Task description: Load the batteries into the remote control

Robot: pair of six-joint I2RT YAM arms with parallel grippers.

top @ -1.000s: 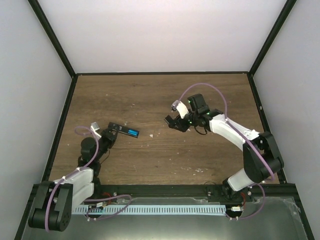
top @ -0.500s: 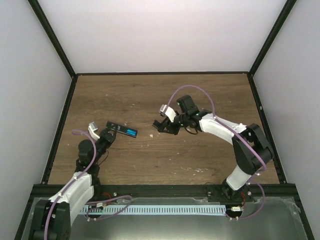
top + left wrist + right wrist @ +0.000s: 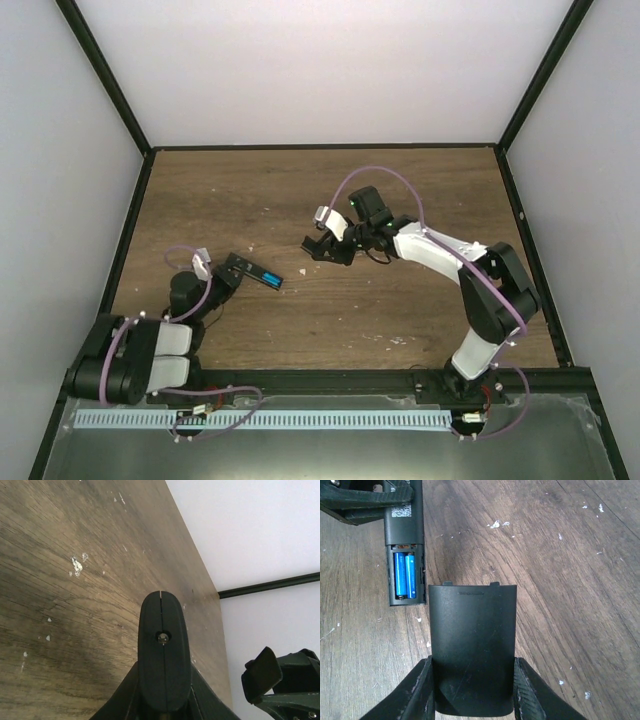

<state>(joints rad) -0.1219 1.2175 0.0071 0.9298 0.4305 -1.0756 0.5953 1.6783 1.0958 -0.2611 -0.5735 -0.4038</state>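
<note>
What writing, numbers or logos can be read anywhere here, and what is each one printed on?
No text here can be read.
White sticker on the remote control: its print is too small and blurred to read.
Faint mark near the top edge of the battery cover: too faint to read.
Batteries: plain blue, with no visible lettering.

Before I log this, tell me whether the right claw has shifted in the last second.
Yes. In the top view the right claw, gripping the black cover, has moved left, away from the table's right edge and toward the remote control.
</note>
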